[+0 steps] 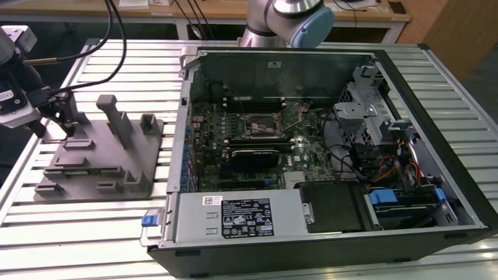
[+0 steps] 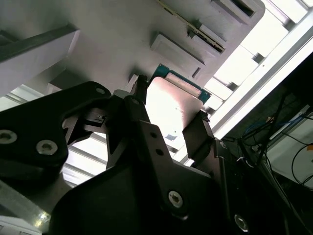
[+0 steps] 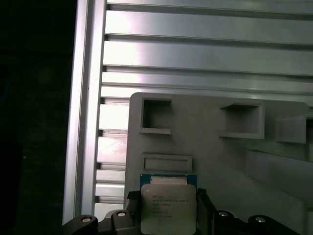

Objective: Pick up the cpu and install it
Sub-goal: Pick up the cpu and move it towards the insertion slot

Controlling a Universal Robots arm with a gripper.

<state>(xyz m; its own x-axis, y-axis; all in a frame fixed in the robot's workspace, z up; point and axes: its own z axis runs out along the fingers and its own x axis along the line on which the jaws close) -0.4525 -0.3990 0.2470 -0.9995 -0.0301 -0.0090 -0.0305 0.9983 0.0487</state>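
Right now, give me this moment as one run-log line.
gripper: shut on cpu | place: over grey fixture, exterior view's left | install: not done, computer case open

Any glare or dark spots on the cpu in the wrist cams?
Second wrist view: glare washes out the cpu top, and the gripper shut on it reads as a dark silhouette. First wrist view: cpu evenly lit, no glare; bright reflections on the table slats. Exterior view: computer case interior darker than the table.

Silver-grey arm (image 1: 260,26) with pale blue joint cap (image 1: 315,26), matte black claw (image 2: 171,111), round silver screws (image 2: 47,146), black cables (image 1: 116,41)
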